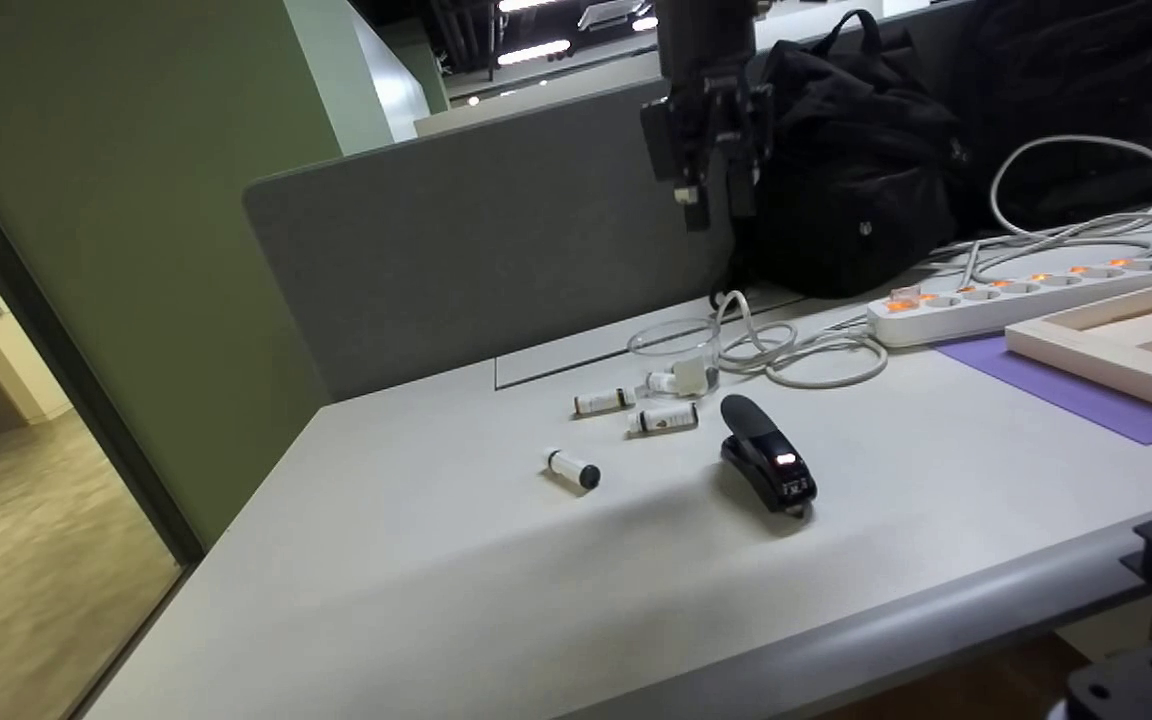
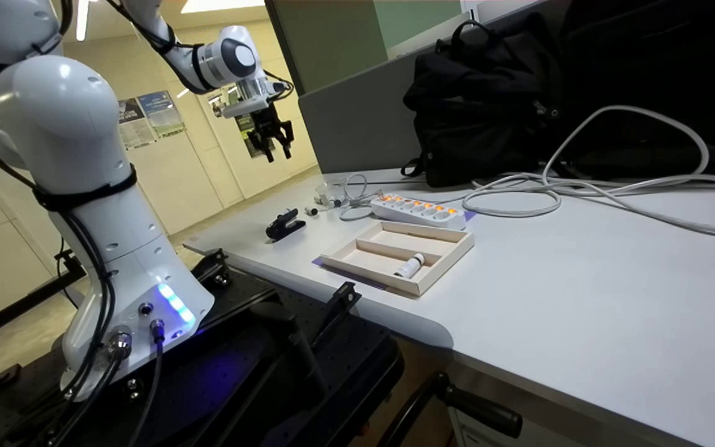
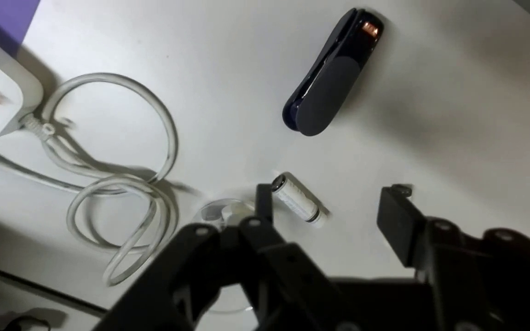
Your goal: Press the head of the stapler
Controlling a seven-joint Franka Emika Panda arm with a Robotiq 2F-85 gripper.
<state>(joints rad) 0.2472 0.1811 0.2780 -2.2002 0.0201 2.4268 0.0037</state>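
Note:
The black stapler lies on the white table in both exterior views and in the wrist view, where it is above the jaws. Its top arm is raised, with a wide rounded grey end towards the gripper and a narrow shiny end away from it. I cannot tell for sure which end is the head. My gripper is high above the table, behind and apart from the stapler; it also shows in an exterior view. In the wrist view its fingers are wide apart with nothing between them.
Several small white cylinders and a clear cup lie behind the stapler. A white power strip with looped cables and a wooden tray are to the side. A black backpack stands against the grey partition.

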